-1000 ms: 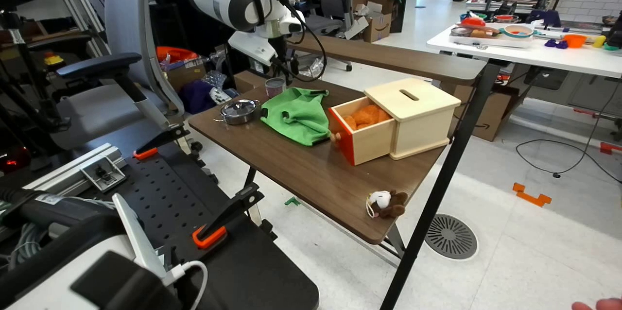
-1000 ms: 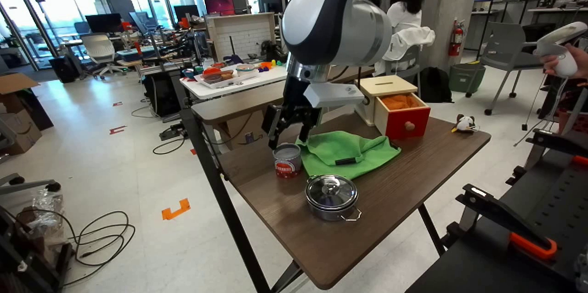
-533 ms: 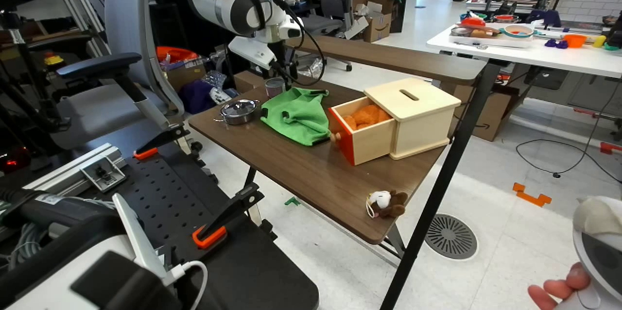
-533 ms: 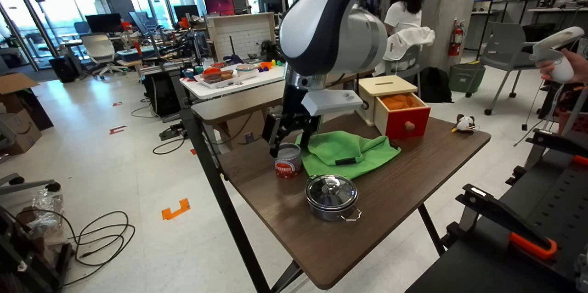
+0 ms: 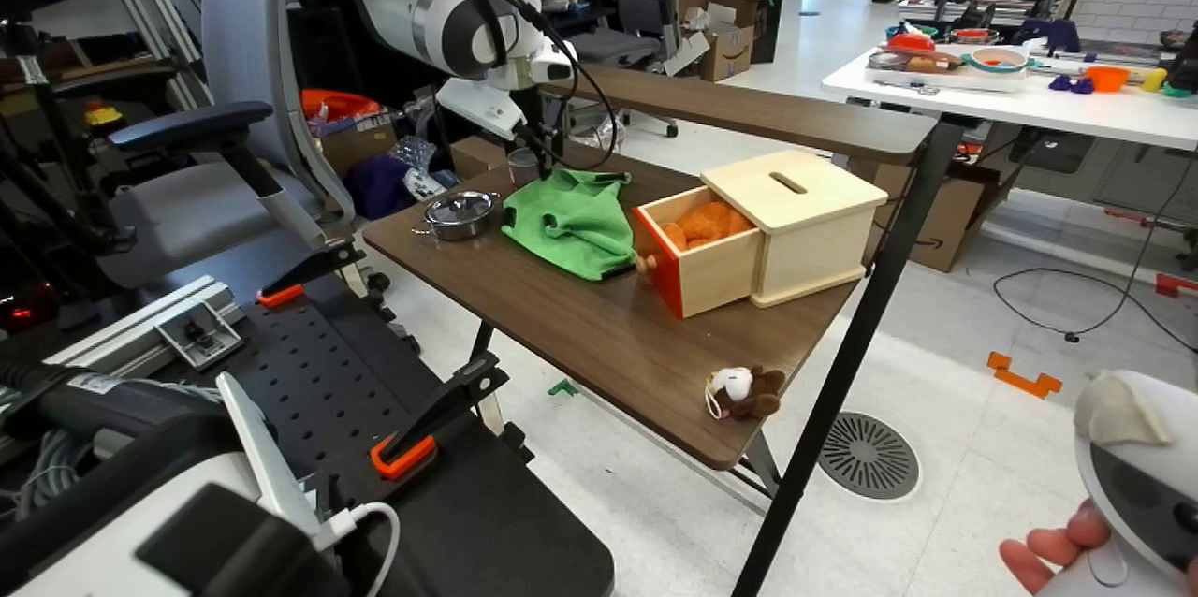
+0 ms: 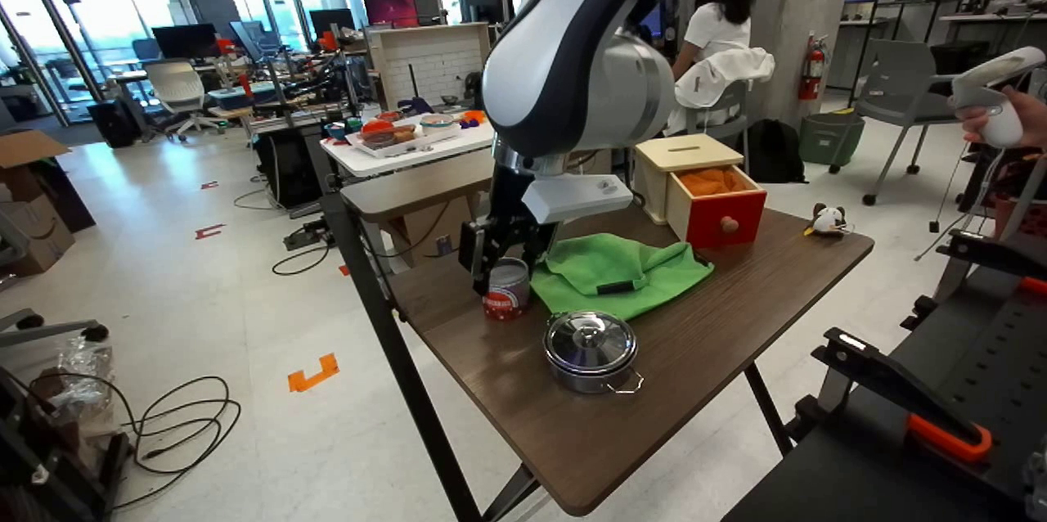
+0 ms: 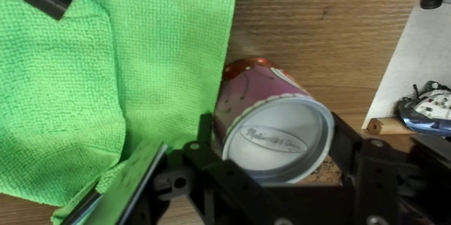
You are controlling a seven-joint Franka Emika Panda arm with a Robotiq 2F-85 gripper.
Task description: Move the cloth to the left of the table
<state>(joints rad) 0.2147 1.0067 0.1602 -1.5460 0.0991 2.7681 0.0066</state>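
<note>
"So the table [image 6: 605, 432], first of all?"

"Brown-topped, and in an exterior view the arm [image 6: 564, 88] leans down over its left part."

"And the box [image 6: 650, 191]?"

"Far right, pale wood. Its red-fronted drawer [image 6: 707, 223] sticks out toward the near side, with something orange [image 6: 708, 181] in it."

"Where's the cloth [image 6: 601, 256] from there?"

"Lying on the table toward the middle, green, rumpled and folded over itself, dark strips [image 6: 615, 287] at its edges. Its right end is just beside the drawer."

"What about the claw [image 7: 270, 122]?"

"Low, at the end of the arm, off to the cloth's left. In the wrist view one finger [image 7: 204, 128] shows over the cloth's edge; I can't tell whether it touches."

"I see the pot [image 6: 582, 379], lid [image 6: 590, 342] on."

"Yes, nearer than the claw, just beside the near edge of the cloth."

"Then the can [image 6: 506, 305]?"

"Left of the cloth, between the claw's fingers, which stand about as far apart as it is wide. Whether they're squeezing it or merely around it, I can't tell."

"The wrist view shows lettering [image 7: 273, 139] in its recessed end."

"Smaller yet, the toy [image 6: 828, 221], brown and white, sits at the table's right end."
</note>
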